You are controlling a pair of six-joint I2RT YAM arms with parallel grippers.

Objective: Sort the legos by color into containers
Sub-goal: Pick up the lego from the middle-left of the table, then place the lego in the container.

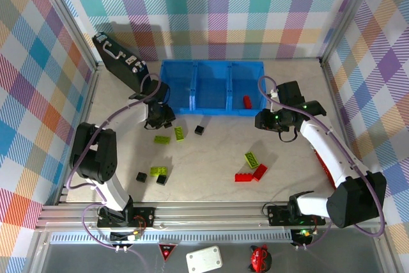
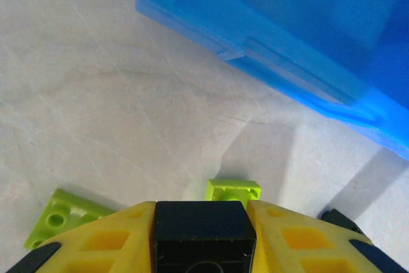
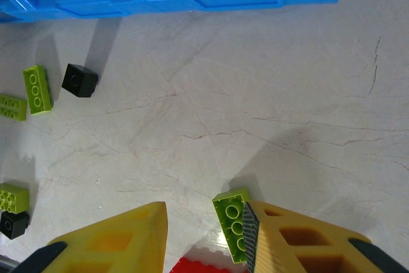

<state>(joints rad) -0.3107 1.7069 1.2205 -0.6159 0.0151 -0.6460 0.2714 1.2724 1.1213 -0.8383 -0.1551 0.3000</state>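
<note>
Left wrist: left claw (image 2: 202, 209) pinches a black lego (image 2: 203, 238) near the tray (image 2: 287, 49); right claw (image 3: 206, 218) hovers spread.

A robotics lab cell: plaid backdrop walls (image 1: 38, 62), aluminium frame rail (image 1: 211, 211), two table-mounted arms (image 1: 97, 155).

My left arm (image 1: 96, 158) and right arm (image 1: 326, 148) are alike: bulky black joints, white links between, black bases (image 1: 124, 217) bolted down; a lilac-grey cable (image 1: 121, 116) loops along each; small green lights (image 1: 305, 105) glow near my right wrist; my fingers (image 2: 102, 241) are yellow wedges with square recesses, black-edged.
</note>
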